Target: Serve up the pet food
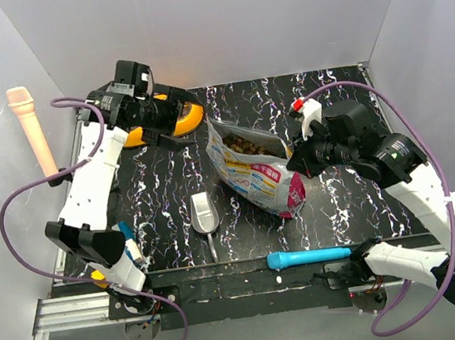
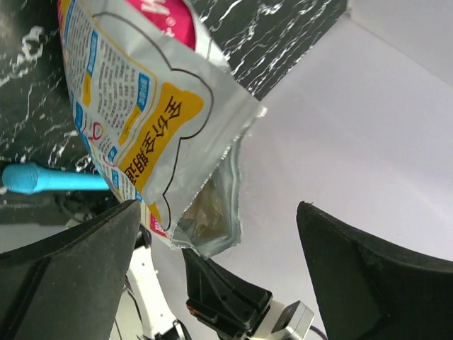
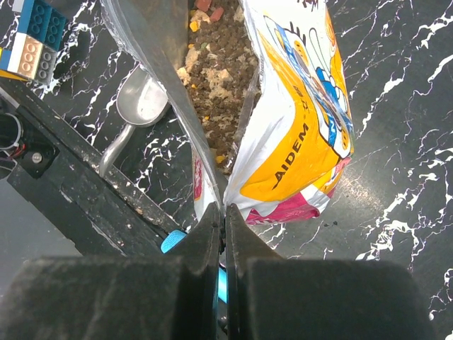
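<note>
The black marbled table point(image 1: 357, 195) carries a printed pouch point(image 1: 263, 184) at centre. I see the pet food point(image 3: 212, 64), mixed brown and tan kibble, inside its open mouth. The right gripper point(image 3: 225, 216) pinches the pouch's rim. The left gripper point(image 2: 218, 212) is spread, near the orange bowl point(image 1: 190, 118). The scoop point(image 1: 204, 213) lies just left of the pouch, and open tabletop shows between the two arms.

The pouch point(image 3: 297, 142) carries the one clear word, "AIDEM", in dark capitals slanting along its orange-yellow band point(image 3: 283, 170) in the right wrist view. Smaller dark letters just above it are too blurred to read. In the left wrist view a yellow panel point(image 2: 159, 134) bears large dark characters, turned sideways, apparently Chinese but not legible. Columns of fine print beside it are too small to read, as is the pink lettering in the top view.
</note>
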{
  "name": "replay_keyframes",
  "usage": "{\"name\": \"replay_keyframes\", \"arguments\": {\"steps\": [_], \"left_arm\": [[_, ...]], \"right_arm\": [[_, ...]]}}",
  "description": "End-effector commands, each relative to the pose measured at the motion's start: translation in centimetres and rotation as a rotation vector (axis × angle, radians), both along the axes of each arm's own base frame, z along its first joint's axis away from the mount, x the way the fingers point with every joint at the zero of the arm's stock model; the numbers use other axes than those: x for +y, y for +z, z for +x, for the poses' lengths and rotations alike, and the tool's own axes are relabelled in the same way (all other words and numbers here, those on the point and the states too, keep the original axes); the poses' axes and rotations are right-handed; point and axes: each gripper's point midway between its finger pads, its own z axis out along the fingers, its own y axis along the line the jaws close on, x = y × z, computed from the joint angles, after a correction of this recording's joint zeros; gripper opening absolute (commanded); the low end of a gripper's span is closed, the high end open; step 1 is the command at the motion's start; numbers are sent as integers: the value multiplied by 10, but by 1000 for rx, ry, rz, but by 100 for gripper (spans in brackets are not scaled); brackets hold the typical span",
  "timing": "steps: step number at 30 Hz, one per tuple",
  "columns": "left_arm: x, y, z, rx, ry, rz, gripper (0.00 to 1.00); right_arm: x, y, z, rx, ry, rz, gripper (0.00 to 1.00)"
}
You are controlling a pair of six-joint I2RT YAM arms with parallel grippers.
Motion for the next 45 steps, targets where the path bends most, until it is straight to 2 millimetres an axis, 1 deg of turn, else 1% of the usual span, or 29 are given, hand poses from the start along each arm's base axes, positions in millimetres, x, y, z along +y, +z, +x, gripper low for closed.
{"name": "replay_keyframes", "arguments": {"steps": [1,4,7,8,10,12,14,16,19,20,21,22,25,26,28,29,31,32,34,36,37,39,40,41,42,43,45], "left_arm": [[-22,-4,-11,134,-4,-106,93],[-37,-14,-4,138,-24,-77,95],[-51,-35,-4,173,-55,-30,96],[-55,-42,-5,190,-62,-18,95],[-58,-53,-6,190,-67,24,85],[-55,-62,-5,178,-60,63,78],[-54,-68,-2,164,-66,80,66],[-52,-72,4,146,-65,106,55],[-53,-74,7,144,-71,121,50],[-52,-73,9,133,-70,130,44],[-51,-73,12,118,-65,141,38],[-49,-71,17,98,-56,148,28],[-41,-68,31,70,-35,149,5],[-38,-67,36,60,-28,147,0],[-30,-63,46,51,-6,142,0],[-27,-58,49,41,3,142,0],[-19,-53,54,37,22,152,0],[-19,-52,52,46,20,150,0],[-20,-56,46,96,15,126,0],[-25,-63,36,165,3,90,0],[-27,-65,32,191,5,77,0],[-28,-64,28,204,5,61,0],[-27,-64,27,204,9,66,0],[-25,-61,27,194,15,67,0],[-25,-60,26,190,18,67,0],[-25,-58,26,185,22,63,0],[-26,-57,26,187,24,53,0]], "right_arm": [[-3,15,2,-48,10,3,1],[-2,17,3,-57,12,12,1],[-3,17,4,-62,7,1,1],[-4,18,5,-67,6,-4,1],[-7,19,9,-82,-11,-19,1],[-10,18,11,-86,-21,-40,1],[-13,16,13,-86,-34,-62,1],[-18,14,15,-96,-43,-86,1],[-27,12,15,-128,-46,-126,1],[-29,11,14,-140,-42,-137,1],[-31,11,12,-151,-32,-146,1],[-33,8,11,-156,-21,-160,1],[-40,2,3,-169,25,-206,1],[-41,1,-2,-170,50,-215,1],[-51,-3,-8,-180,44,-246,1],[-61,-5,-8,-194,16,-275,1],[-73,-9,-13,-202,-16,-301,1],[-75,-11,-15,-198,-19,-302,1],[-76,-7,-17,-194,-31,-295,1],[-70,6,-11,-201,-43,-270,1],[-63,17,-9,-210,-36,-240,1],[-48,40,1,-224,-37,-184,18],[-39,51,5,-230,-24,-158,36],[-28,56,10,-223,-11,-155,64],[-16,60,20,-220,-12,-170,71],[-5,67,24,-227,-3,-175,77],[20,71,34,-242,32,-203,82]]}}
